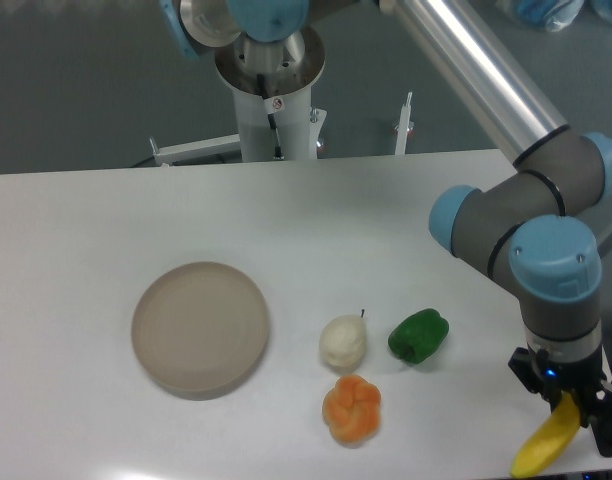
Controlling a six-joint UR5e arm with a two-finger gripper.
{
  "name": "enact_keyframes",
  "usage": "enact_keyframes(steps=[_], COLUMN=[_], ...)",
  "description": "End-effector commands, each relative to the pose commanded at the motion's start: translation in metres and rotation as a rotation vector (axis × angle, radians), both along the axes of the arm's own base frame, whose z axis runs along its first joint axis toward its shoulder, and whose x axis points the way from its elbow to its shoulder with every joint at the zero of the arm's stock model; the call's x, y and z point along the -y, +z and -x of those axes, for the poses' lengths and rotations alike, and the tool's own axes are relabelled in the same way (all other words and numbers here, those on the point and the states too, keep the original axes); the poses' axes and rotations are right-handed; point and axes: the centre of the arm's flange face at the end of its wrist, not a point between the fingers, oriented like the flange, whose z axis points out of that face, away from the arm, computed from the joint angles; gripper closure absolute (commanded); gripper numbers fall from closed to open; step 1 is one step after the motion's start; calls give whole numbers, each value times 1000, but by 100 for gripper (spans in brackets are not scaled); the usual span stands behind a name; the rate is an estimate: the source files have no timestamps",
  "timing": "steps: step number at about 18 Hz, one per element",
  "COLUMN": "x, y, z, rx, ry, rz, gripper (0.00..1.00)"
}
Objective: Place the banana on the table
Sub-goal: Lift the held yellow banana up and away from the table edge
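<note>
Nearest the camera, at the lower right corner of the table (76, 230), the banana (545, 446) hangs tilted, its upper end caught in the gripper (569, 408) and its lower tip pointing down and to the left, close to the front edge of the tabletop. Whether that tip touches the surface cannot be told. The gripper is pressed closed on the banana's upper end; its dark fingers sit on either side of the yellow fruit, with part of them cut off by the frame's right edge.

Directly above the gripper stands the grey and blue wrist of the arm (551, 290), pointing down at a slant. Its silver upper link runs diagonally up and to the left, out of the top of the frame.

To the left of the banana, well apart from it, an orange lobed fruit (352, 408) rests on the table. Just behind it sits a pale, cream-coloured pear-like fruit (342, 341) with a thin dark stem, touching or nearly touching the orange one. A green pepper (418, 335) lies just to the right of the pale fruit, with a narrow gap between them.

Further left, a round beige plate (200, 327) lies flat on the tabletop, well apart from the fruit.

Beyond the far edge of the table stands the arm's white pedestal (271, 100) with a metal collar, before a grey wall.
</note>
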Motion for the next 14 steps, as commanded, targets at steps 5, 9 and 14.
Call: enact_keyframes(steps=[5, 9, 14], x=[53, 110, 176], y=[5, -2, -30], z=[-21, -25, -17], rx=[74, 114, 159], ry=[-64, -159, -271], rz=[29, 74, 145], gripper=[69, 69, 69])
